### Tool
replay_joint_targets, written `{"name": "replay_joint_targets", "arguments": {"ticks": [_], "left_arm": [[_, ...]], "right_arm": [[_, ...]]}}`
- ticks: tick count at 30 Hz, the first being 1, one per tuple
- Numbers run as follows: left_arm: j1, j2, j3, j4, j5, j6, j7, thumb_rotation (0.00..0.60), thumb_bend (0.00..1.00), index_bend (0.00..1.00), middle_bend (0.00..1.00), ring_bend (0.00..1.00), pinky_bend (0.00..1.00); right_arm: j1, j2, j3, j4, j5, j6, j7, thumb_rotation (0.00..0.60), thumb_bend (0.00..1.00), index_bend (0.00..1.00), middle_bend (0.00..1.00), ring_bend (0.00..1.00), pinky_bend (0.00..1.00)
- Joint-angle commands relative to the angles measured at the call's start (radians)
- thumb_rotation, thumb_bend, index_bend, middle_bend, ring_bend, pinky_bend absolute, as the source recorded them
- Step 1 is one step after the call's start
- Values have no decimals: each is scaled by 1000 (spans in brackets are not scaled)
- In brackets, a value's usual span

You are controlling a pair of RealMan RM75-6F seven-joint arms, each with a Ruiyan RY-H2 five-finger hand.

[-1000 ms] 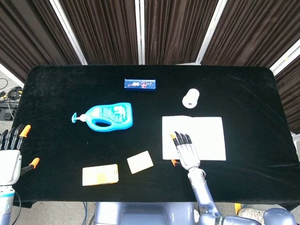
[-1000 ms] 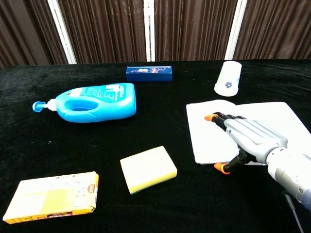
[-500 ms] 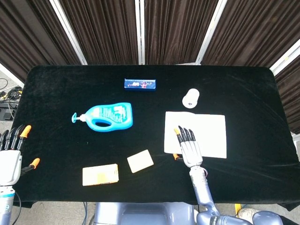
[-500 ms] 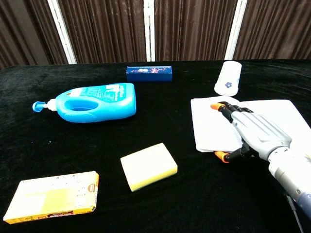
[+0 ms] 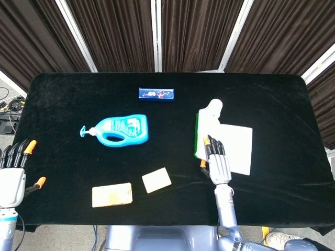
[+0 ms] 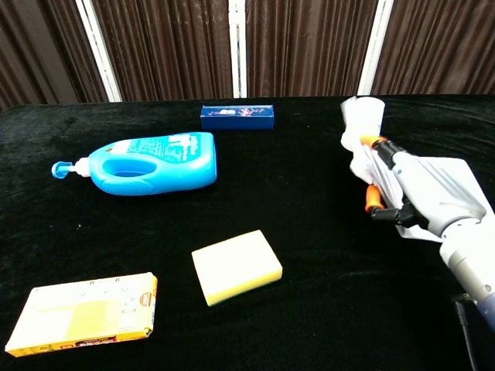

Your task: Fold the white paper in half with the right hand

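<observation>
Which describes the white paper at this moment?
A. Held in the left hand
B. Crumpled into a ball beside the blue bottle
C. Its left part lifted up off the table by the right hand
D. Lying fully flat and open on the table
C: the right hand has raised the left part of the white paper up off the black table, while the rest lies flat.

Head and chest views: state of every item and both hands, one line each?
white paper: left part lifted off the table, fold not finished
right hand: holds the paper's lifted edge
left hand: off the table's left edge, fingers apart, holds nothing
white cup: standing
blue detergent bottle: lying on its side
yellow sponge: flat
yellow box: flat
blue box: flat
</observation>
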Motion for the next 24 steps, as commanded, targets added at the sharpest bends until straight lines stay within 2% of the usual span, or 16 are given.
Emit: {"name": "replay_joint_targets", "arguments": {"ticks": [1, 10, 18, 24], "left_arm": [[1, 0, 1, 1, 1, 2, -2, 600, 185, 0, 0, 0, 0], [-2, -6, 4, 3, 7, -2, 5, 600, 185, 0, 0, 0, 0], [1, -11, 12, 2, 26, 6, 17, 600, 185, 0, 0, 0, 0], [3, -15, 18, -1, 43, 14, 23, 600, 185, 0, 0, 0, 0]], "right_arm": [[-11, 3, 16, -17, 14, 8, 11, 600, 668, 0, 0, 0, 0], [-48, 46, 48, -58, 5, 94, -11, 600, 625, 0, 0, 0, 0], [-95, 131, 64, -132, 11, 138, -12, 600, 470, 0, 0, 0, 0], [-132, 172, 60, -115, 38, 138, 1, 600, 409, 0, 0, 0, 0]]}}
